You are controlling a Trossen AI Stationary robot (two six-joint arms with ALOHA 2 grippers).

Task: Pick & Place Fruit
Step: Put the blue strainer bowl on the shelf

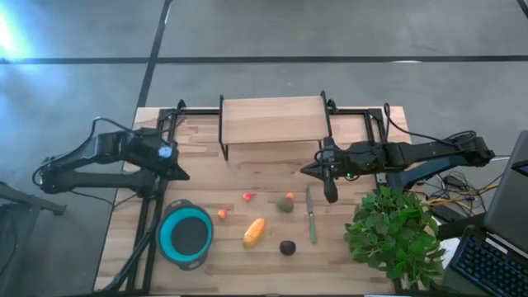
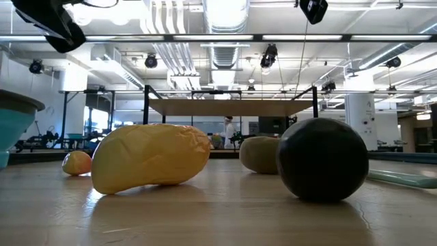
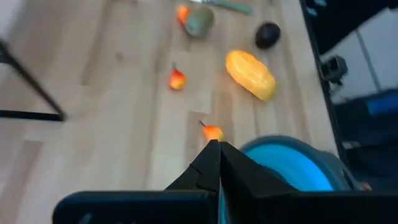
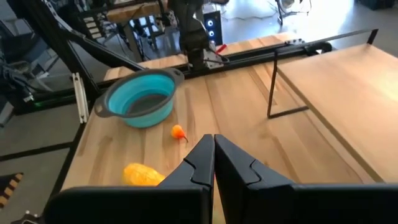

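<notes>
Six fruit pieces lie on the wooden table: a yellow-orange oblong [image 1: 254,233] [image 2: 150,158], an olive-green one, a dark round one [image 1: 287,247] [image 2: 322,159] and three tiny red-orange ones [image 1: 223,214] [image 3: 213,132]. My left gripper [image 1: 183,175] [image 3: 217,146] is shut and hovers toward the far-left of the fruit, above the table. My right gripper [image 1: 304,171] [image 4: 213,140] is shut too and hangs on the far side of the olive piece. Neither touches anything.
A blue bowl [image 1: 186,235] [image 4: 140,99] stands left of the yellow piece. A knife with a green handle [image 1: 311,216] lies right of the olive piece. A leafy green plant [image 1: 396,231] fills the near-right corner. A wooden shelf on black legs [image 1: 272,120] stands along the far edge.
</notes>
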